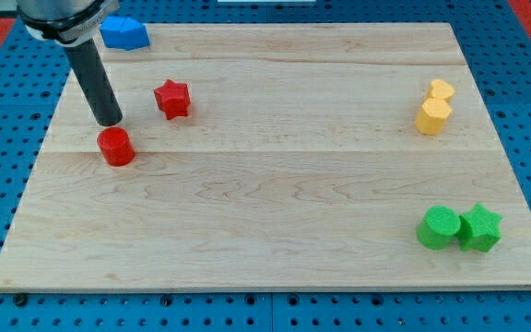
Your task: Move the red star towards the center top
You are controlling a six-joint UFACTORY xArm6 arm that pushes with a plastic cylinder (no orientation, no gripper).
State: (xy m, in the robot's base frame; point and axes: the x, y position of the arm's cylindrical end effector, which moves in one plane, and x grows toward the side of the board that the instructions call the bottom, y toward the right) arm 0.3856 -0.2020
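Note:
The red star [171, 98] lies on the wooden board [275, 166] at the upper left. My tip [109, 122] stands to the star's left and slightly lower, a short gap away. It is just above a red cylinder [116, 147], close to it. The rod rises to the view's top left.
A blue block [123, 33] sits at the board's top left corner, behind the rod. Two yellow blocks [434, 107] touch each other at the right edge. A green cylinder [439, 227] and a green star [479, 228] sit together at the lower right.

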